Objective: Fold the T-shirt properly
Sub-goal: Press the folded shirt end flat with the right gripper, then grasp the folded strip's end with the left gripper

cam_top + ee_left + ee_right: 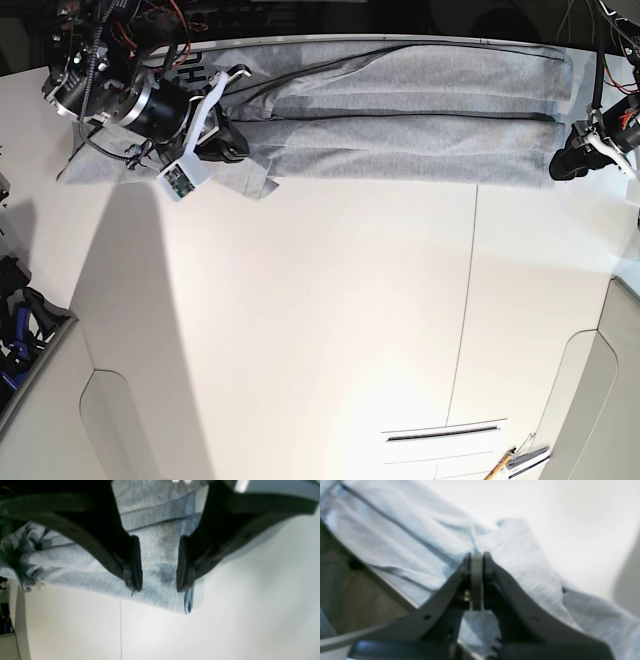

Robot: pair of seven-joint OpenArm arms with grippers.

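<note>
The T-shirt (400,120) lies along the top of the base view, stretched from upper left to upper right on the white counter (320,330). It is folded lengthwise into a long band, with dark crease lines running across it. At its left end the cloth is bunched, and a bit of black lettering (190,70) shows near the top left. A small flap of cloth sticks down toward the frame's centre-left, just below the bunched part.

In the right wrist view the right hand (477,557) has its tips pressed together, with a fold of the grey cloth (520,555) rising in a ridge right at them; whether cloth is actually pinched between the tips cannot be told from the blurred picture. In the base view this hand (228,148) sits at upper left, on the crumpled end of the shirt.

In the left wrist view the left hand (159,565) stands part open, its two dark fingers (133,562) apart over the shirt's edge near the corner (187,605), with nothing between them. In the base view it (565,165) is at the right edge, just beside the shirt's right end.

At the bottom right of the base view a pen-like item (500,465) lies on the counter.
</note>
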